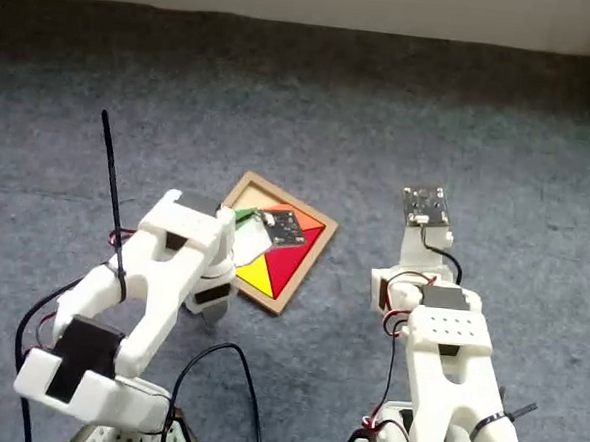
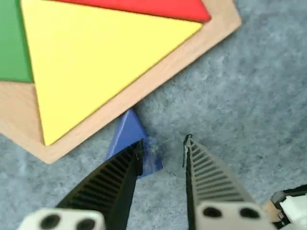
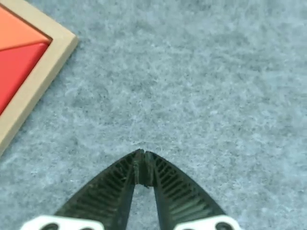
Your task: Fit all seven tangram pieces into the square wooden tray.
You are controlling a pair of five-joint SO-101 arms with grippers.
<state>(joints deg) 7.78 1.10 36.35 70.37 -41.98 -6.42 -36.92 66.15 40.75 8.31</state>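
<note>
From where I stand I count two arms, the left arm and the right arm. Each ends in one tool, which makes two: the left tool and the right tool. Each wrist carries one small board, so two again, the left circuit board and the right circuit board. There is one square wooden tray. I make out five tangram pieces, one of each colour. Four lie in the tray: one green piece, one yellow piece, one red piece and one orange piece. One blue piece lies outside it. The left arm hides part of the tray, so I cannot count further there. One grey carpet covers the floor
</note>
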